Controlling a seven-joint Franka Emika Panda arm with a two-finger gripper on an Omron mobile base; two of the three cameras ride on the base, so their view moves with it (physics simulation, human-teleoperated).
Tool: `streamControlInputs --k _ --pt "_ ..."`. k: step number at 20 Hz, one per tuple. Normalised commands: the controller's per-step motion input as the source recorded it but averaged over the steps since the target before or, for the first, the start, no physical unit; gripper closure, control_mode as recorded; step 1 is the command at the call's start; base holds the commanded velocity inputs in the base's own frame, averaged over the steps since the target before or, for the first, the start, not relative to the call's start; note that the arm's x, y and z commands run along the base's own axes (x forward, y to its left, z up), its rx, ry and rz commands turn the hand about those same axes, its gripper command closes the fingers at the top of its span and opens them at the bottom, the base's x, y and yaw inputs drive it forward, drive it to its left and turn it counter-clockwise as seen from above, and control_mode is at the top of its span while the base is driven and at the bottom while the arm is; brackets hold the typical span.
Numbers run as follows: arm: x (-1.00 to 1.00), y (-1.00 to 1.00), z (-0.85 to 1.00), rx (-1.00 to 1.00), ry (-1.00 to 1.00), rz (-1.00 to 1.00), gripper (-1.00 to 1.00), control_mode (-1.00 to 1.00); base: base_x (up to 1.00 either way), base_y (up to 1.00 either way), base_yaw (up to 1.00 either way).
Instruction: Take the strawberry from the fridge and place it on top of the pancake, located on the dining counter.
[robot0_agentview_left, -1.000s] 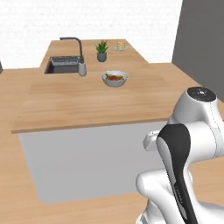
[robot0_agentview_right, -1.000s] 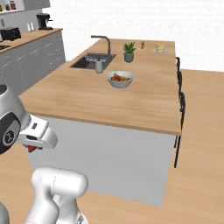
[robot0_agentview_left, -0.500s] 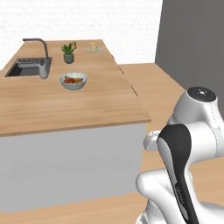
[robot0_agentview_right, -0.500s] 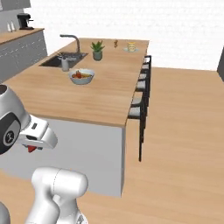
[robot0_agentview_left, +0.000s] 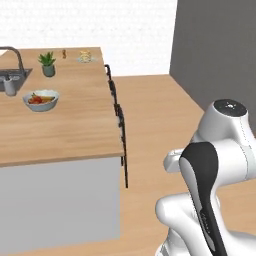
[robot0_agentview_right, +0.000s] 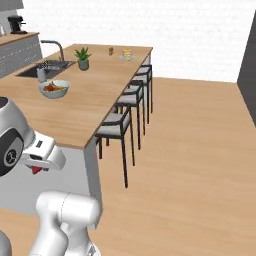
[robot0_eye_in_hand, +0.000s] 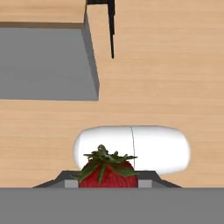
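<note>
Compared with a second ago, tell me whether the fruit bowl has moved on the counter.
No. The bowl still sits just this side of the sink and potted plant; only the camera shifted.

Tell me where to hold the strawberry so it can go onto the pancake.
Keep the grip it has: the tool is shut on the strawberry across its red sides, leafy cap clear. The round body narrows away from the cap, so side pinching near the widest part should hold best; release over the pancake.

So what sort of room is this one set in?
A rendered home kitchen: a wooden dining counter with an inset sink, black-framed stools along it, and a coffee machine on the wall counter.
</note>
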Motion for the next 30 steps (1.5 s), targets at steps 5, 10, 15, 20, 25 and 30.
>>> streamControlInputs --k 5,10,15,20,25,30 --pt "0.00 0.00 0.00 0.00 0.00 0.00 1.00 1.00 0.69 -1.00 0.17" --pt "0.00 0.00 0.00 0.00 0.00 0.00 1.00 1.00 1.00 -1.00 0.25" --pt "0.00 0.00 0.00 0.00 0.00 0.00 1.00 1.00 1.00 -0.91 0.37" --pt "0.00 0.00 0.00 0.00 0.00 0.00 1.00 1.00 1.00 -0.81 0.43" --pt "0.00 0.00 0.00 0.00 0.00 0.00 1.00 1.00 0.95 -0.88 0.42" --pt "0.00 0.00 0.00 0.00 0.00 0.00 1.00 1.00 0.78 -0.94 0.43"
